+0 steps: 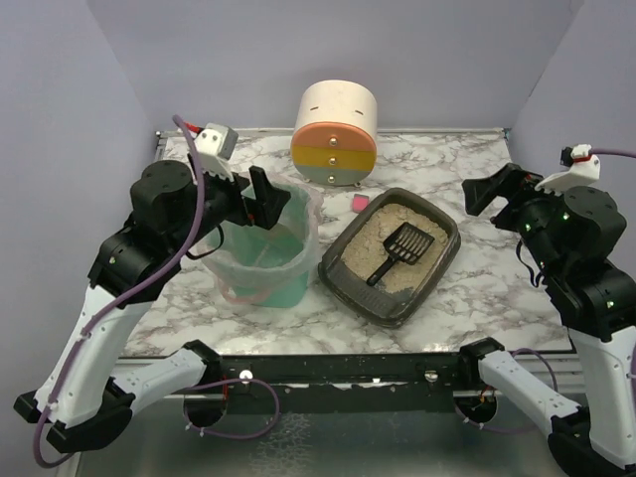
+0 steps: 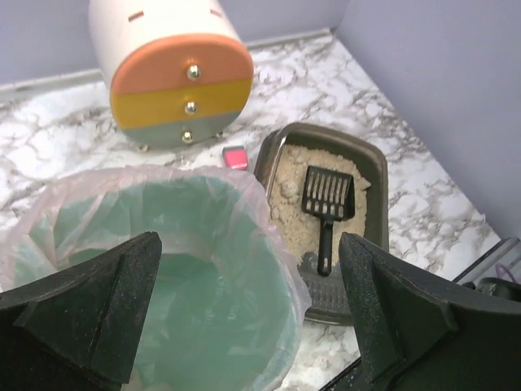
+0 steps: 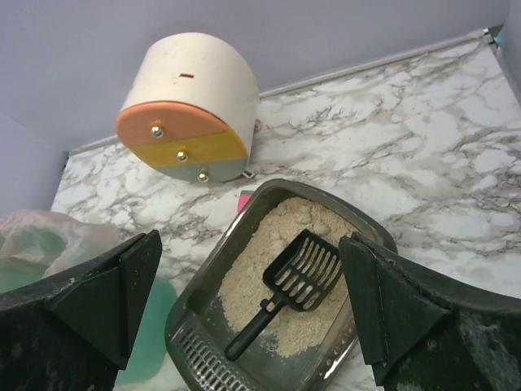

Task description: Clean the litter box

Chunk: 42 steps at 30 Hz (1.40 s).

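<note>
litter box dark grey, beige litter | scoop black | bin green | table white-grey marble

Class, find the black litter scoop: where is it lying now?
In the top view, the scoop lies on the litter inside the litter box, right of the green bin, handle pointing near-left.

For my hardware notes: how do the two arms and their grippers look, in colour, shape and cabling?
Both arms have black joint housings and white links. A purple cable runs along the left arm; the right arm shows small green lights. Each wrist carries a white camera module with red detail. The gripper fingers are matte black wedges.
</note>
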Tool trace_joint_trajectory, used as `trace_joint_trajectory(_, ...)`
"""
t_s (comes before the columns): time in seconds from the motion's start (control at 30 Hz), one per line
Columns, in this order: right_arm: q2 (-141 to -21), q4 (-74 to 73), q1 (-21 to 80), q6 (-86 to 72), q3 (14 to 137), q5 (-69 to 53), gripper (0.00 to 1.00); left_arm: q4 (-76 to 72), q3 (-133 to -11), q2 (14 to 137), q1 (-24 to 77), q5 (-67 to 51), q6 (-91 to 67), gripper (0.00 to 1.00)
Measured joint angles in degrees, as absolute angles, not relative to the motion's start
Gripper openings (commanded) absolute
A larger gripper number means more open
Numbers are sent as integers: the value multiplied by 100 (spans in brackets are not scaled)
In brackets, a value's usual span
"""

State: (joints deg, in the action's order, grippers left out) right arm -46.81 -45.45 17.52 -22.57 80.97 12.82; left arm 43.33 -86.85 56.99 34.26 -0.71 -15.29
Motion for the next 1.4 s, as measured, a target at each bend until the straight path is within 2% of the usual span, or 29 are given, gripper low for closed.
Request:
trace_joint_trajectory(0.4, -4733, -4486, 1752, -2178, 7957, 1151, 100, 4305, -8510, 5260, 3426, 786, -1382, 99)
trace_joint_trajectory(0.67, -4829, -4517, 1752, -2145, 7181, 1031, 99, 4724, -8381, 5402, 3426, 1815, -1391, 99)
trace_joint_trajectory(1.07, -5089, -4615, 1752, -1955, 6613, -23, 94, 5070, -7835, 5419, 3426, 3006, -1588, 99)
trace_joint_trajectory(1.4, -5247, -4445, 2071, -2554, 5590, -576, 93, 5111, -7529, 5642, 3426, 3249, -1710, 99)
